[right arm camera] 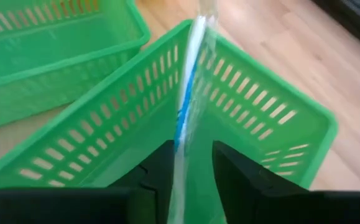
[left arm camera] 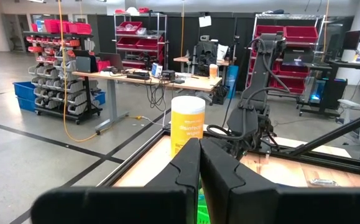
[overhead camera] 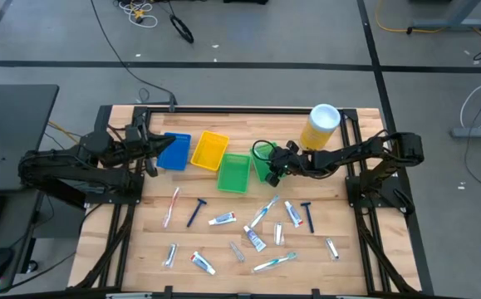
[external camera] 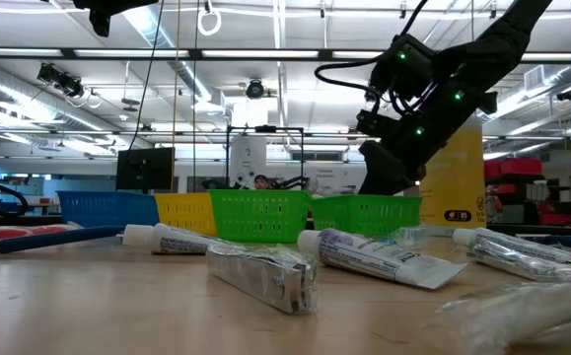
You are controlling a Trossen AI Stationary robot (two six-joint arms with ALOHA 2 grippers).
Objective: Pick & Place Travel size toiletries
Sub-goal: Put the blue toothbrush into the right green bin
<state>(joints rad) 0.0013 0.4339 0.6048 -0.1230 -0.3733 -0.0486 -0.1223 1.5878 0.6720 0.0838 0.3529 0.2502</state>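
Wooden tabletop (overhead camera: 140,241), pale planks in a dark frame, carries every listed item.

Yellow canister (overhead camera: 320,127), tall, white lid, upright at 1 o'clock on the tabletop.

Bins, four, in a row across the 12 o'clock half: blue bin (overhead camera: 174,151), yellow bin (overhead camera: 209,150), large green bin (overhead camera: 233,173), and a smaller green bin (right arm camera: 273,124) mostly hidden under the right arm in the high view.

Left gripper (overhead camera: 154,149): raised at 10 o'clock, just beside the blue bin; fingers (left arm camera: 186,165) pressed together with nothing between them.

Right gripper (overhead camera: 275,166): above the smaller green bin, just past 12 o'clock; fingers (right arm camera: 235,165) opening around a packaged toothbrush (right arm camera: 189,81), clear wrap with a blue streak, which stands up out of the gripper over that bin's interior.

Travel size toiletries, loose, spread over the 6 o'clock half of the tabletop, apart from the bins:
- red-and-white toothbrush (overhead camera: 172,206), at 8 o'clock
- dark blue razor (overhead camera: 196,211), just beside it
- second dark blue razor (overhead camera: 308,214), at 4 o'clock
- green toothbrush (overhead camera: 274,262), at 6 o'clock
- white toothpaste tube (overhead camera: 222,219), near centre
- toothpaste tube (external camera: 369,256), prominent in the low view
- silvery nail clipper, lying nearest the low camera.
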